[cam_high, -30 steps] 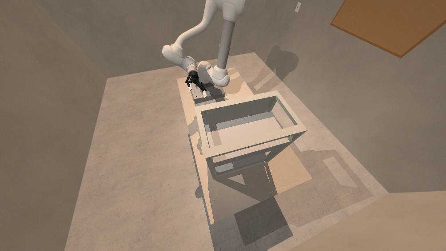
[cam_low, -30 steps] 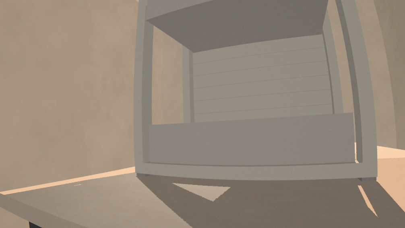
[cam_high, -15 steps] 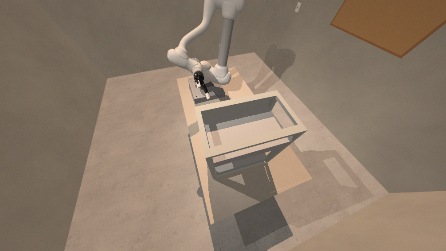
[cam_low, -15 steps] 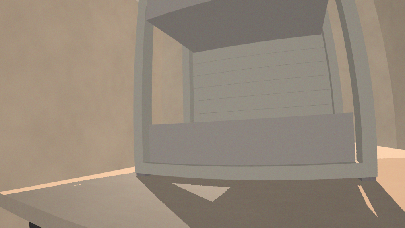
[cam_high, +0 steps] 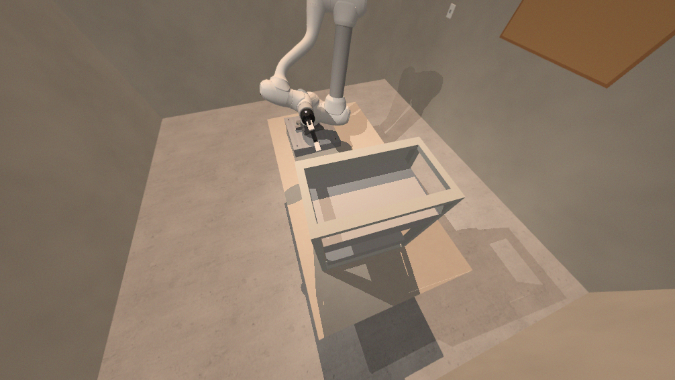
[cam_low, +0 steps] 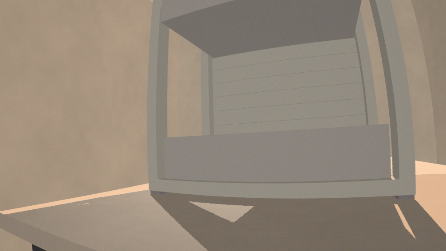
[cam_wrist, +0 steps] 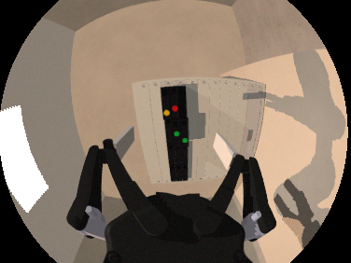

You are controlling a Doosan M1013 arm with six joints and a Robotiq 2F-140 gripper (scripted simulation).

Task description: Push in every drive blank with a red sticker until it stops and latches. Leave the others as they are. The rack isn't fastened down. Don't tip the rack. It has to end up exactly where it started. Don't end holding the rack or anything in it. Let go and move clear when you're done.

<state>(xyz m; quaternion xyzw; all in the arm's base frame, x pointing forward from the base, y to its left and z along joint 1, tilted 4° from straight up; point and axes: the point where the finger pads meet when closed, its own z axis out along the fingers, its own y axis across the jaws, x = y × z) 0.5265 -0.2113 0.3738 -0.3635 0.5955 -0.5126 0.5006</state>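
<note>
No brand, label or writing readable in any view. Rack (cam_high: 377, 156) stands upright on the desk (cam_high: 443, 264), a tall open beige frame w/ long axis vertical; top opening seen from above, grey shelf panels inside.

In the wrist view the rack (cam_wrist: 231, 124) shows its face toward the camera, w/ a dark vertical slot strip (cam_wrist: 175, 137) running up and down it. On the strip: a red dot (cam_wrist: 175, 108), a yellow dot (cam_wrist: 166, 113), two green dots (cam_wrist: 177, 134) lower down — too small to tell which blank each marks, or how far any sticks out.

Gripper (cam_wrist: 175, 220) hangs apart from the rack, near the arm's base plate (cam_high: 294, 148) — fingers spread wide, holding nothing.
</note>
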